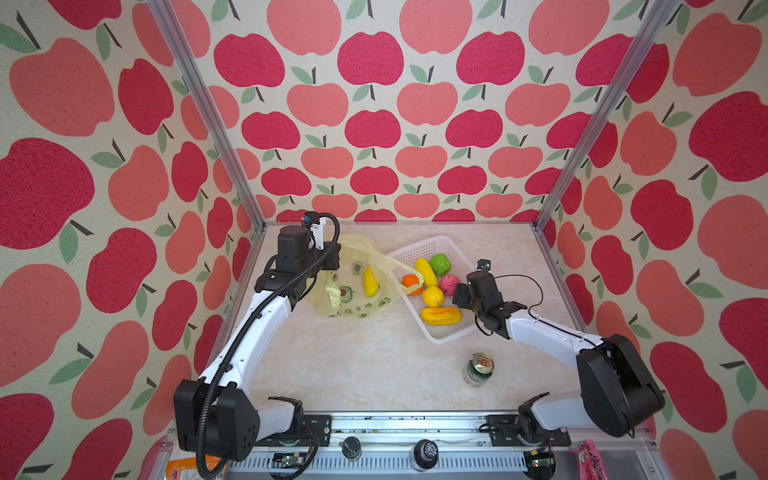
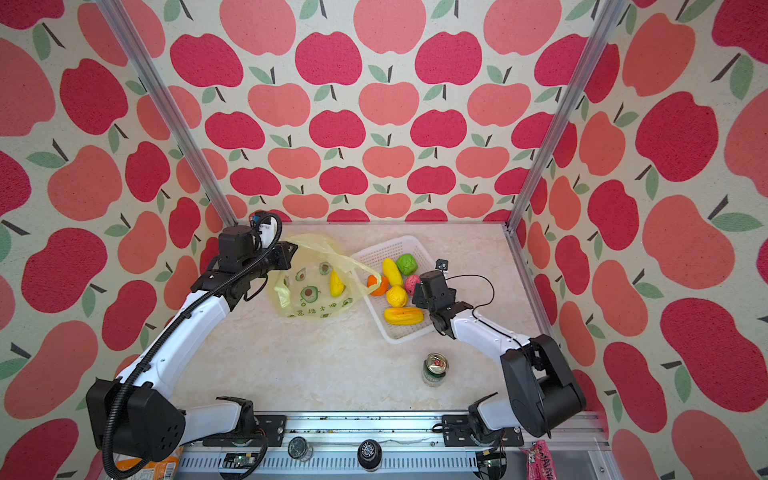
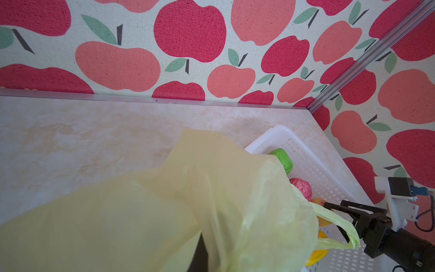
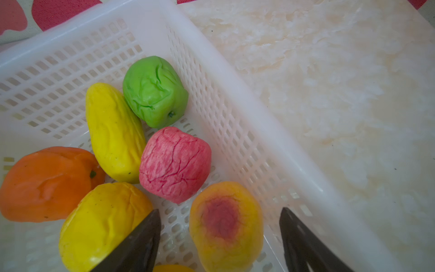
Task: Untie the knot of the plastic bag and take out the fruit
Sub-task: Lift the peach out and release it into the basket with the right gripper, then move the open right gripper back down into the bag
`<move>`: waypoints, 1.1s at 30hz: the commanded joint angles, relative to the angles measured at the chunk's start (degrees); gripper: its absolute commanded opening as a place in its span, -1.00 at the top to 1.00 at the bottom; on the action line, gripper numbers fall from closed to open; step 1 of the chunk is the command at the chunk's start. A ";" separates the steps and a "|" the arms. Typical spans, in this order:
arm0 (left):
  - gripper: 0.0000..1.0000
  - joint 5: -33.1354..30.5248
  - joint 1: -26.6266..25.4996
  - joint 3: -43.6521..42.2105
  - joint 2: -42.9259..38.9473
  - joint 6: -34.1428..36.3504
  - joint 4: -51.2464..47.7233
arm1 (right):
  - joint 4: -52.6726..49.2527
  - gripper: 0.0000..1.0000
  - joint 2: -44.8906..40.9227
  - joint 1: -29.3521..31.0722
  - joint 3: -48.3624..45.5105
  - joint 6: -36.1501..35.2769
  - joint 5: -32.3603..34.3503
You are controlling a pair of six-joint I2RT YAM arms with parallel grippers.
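Pale stone-look table (image 1: 353,374) fills the floor, with apple walls all round. The biggest thing on it is the yellow plastic bag (image 1: 353,291), lying open at the back left. The left gripper (image 1: 333,254) is clenched on the bag's back edge and holds it up off the table. In the left wrist view the bag is in the way and hides nearly all of that gripper.

Just beside the bag, on the right, sits a white basket (image 1: 417,246). One handle loop (image 3: 341,222) of the bag reaches over the basket's rim. In both top views it crosses in front of an orange fruit (image 4: 47,183).

The right gripper (image 4: 220,210) hangs over the near right part of the basket, jaws spread wide, gripping nothing. A green can (image 1: 478,370) stands alone nearer the front, well apart from the basket.

One yellow fruit (image 1: 370,281) is inside the bag. In the basket, close together, lie a long yellow fruit (image 4: 113,131), a green fruit (image 4: 154,90), a pink fruit (image 4: 175,164), a round yellow fruit (image 4: 103,226) and a peach fruit (image 4: 226,223), which sits right under the spread jaws.
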 commanded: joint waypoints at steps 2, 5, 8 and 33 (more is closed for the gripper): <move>1.00 -0.75 0.28 -0.04 0.57 0.73 -0.27 | 6.19 -0.68 -7.94 3.89 -4.92 -4.54 4.09; 1.00 -0.79 0.35 0.11 0.66 0.85 -0.27 | 10.80 -0.70 -14.71 9.49 -8.10 -9.85 9.83; 1.00 -0.80 0.37 0.13 0.73 0.79 -0.36 | 15.86 -0.71 -20.02 13.99 -10.54 -15.04 12.62; 1.00 -0.34 0.33 0.23 0.62 0.73 -0.41 | 15.54 0.11 18.37 40.84 26.78 -34.59 5.98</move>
